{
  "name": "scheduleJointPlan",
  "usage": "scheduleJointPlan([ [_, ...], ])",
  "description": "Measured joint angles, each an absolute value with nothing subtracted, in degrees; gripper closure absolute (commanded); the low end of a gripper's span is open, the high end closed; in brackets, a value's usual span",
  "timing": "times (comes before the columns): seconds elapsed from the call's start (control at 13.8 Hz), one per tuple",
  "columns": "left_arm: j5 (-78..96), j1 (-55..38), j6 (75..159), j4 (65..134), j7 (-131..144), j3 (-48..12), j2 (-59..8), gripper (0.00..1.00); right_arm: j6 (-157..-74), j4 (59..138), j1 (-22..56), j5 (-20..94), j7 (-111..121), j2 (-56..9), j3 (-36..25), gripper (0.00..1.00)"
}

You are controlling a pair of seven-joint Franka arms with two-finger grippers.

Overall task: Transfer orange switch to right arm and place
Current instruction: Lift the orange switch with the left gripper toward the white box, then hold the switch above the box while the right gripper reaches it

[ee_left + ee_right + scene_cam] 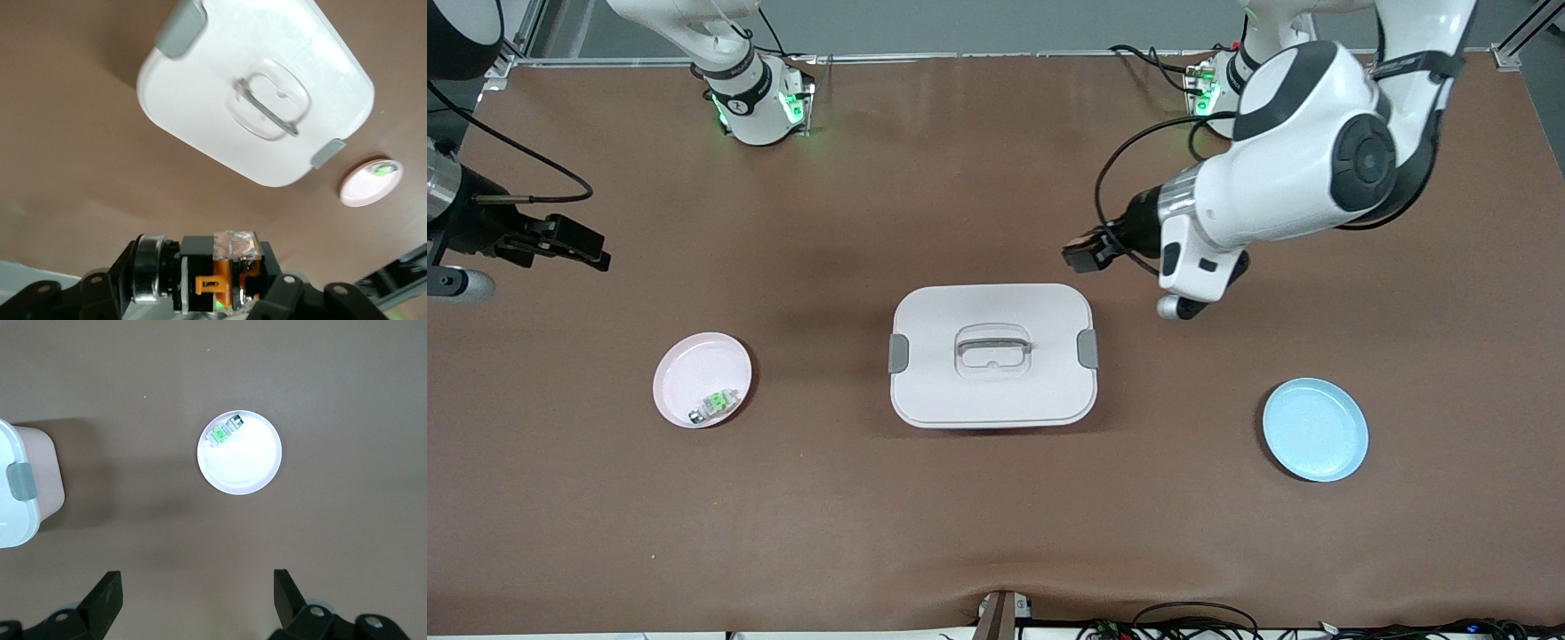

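Note:
The orange switch (223, 272), a small black block with an orange middle and a silver ring at one end, sits between the fingers of my left gripper (200, 290), which is shut on it. In the front view the left gripper (1083, 253) hangs in the air over bare table, just off the white lidded box's (996, 307) corner toward the left arm's base. My right gripper (574, 244) is open and holds nothing. It hovers over the table at the right arm's end. The right wrist view shows its fingers wide apart (198, 593).
The white box (200, 113) with grey latches and a clear handle stands mid-table. A pink plate (694, 364) holding a green-and-silver part (716, 404) lies toward the right arm's end. A blue plate (1314, 429) lies toward the left arm's end.

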State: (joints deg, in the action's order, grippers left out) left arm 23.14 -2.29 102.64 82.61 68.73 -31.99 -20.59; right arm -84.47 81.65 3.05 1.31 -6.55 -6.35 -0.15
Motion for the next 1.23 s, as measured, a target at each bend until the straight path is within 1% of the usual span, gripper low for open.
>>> scheduleJointPlan([
  [0.15,24.03,-4.78,105.55,81.28,74.19,-31.99,-22.98,1.00,-84.47,81.50,4.24,3.49,-9.07,-5.70,-0.03,0.00],
  [0.44,24.59,-9.06,111.25,78.66,86.03,-32.00,-26.63,1.00,-84.99,81.73,5.95,16.83,-24.18,-3.68,0.11,0.00],
  [0.58,24.59,-10.20,112.81,78.01,88.38,-32.00,-27.29,1.00,-86.35,82.55,6.99,19.29,-31.95,-1.95,0.16,0.00],
  [0.65,24.59,-10.60,113.40,77.90,89.06,-31.99,-27.36,1.00,-88.42,83.78,7.86,19.89,-34.39,-0.74,0.19,0.00],
  [0.8,24.59,-11.72,114.85,77.89,90.57,-31.99,-27.53,1.00,-95.60,90.03,10.02,21.94,-37.74,3.28,0.32,0.00],
  [0.94,24.59,-12.25,115.38,77.88,91.42,-31.99,-27.63,1.00,-104.33,99.63,11.29,27.56,-38.55,8.64,0.42,0.00],
  [1.09,24.59,-12.22,115.42,77.86,91.50,-31.91,-27.66,1.00,-111.36,108.33,12.67,29.96,-38.55,13.33,0.55,0.00],
  [1.23,24.59,-12.19,115.43,77.81,91.50,-31.84,-27.77,1.00,-117.26,114.25,15.92,31.58,-38.56,15.91,0.69,0.00],
])
